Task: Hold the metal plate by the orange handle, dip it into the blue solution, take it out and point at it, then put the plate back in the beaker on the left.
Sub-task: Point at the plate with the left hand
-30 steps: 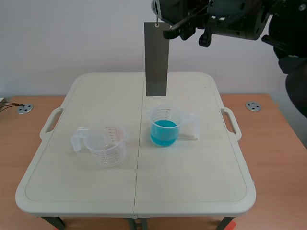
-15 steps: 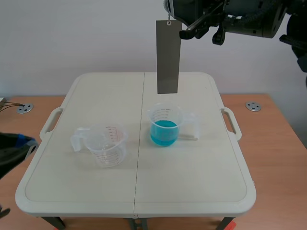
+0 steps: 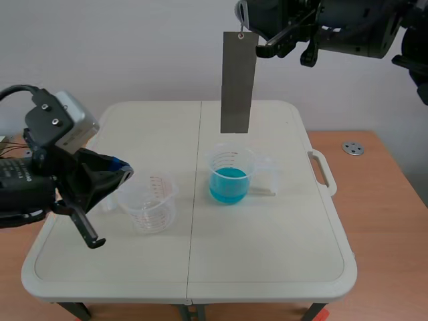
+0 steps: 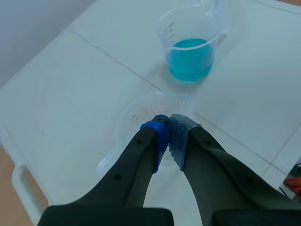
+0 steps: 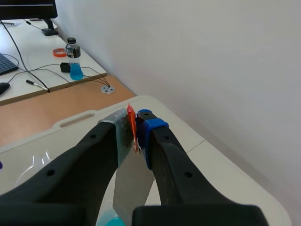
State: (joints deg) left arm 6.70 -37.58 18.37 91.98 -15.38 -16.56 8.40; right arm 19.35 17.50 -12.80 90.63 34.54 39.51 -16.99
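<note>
Obs.: right gripper (image 3: 249,28) sits high over the far side of the table (image 3: 281,267), fingers clamped on the thin orange handle (image 5: 132,126) at the top of the metal plate (image 3: 238,83). The plate hangs straight down, lower edge clear of and above the beaker of blue solution (image 3: 229,175). It is not in the liquid.

Left gripper (image 3: 124,172) is low on its own side, fingers closed together on nothing. In the left wrist view its tips (image 4: 168,129) sit over the rim of the empty beaker (image 4: 136,106), with the blue beaker (image 4: 190,56) further ahead.

Judgement: plate out of the solution and the left fingers closed to a point, so this reads as the pointing step.

To do it well:
- Hold the plate steady and vertical, over the blue beaker so drips fall back in
- Raise the closed left tips toward the plate's face, stopping just short of touching
- Route the left arm around both beakers, since either looks light enough to tip

Not resolved:
- No wetting or colour change can be made out on the plate from here
- The orange handle barely shows in the scene view, so the grip is confirmed only from the right wrist view
- The plate's lower end is cut off in the right wrist view
- The empty beaker's handle is hidden behind the left gripper in the scene view
</note>
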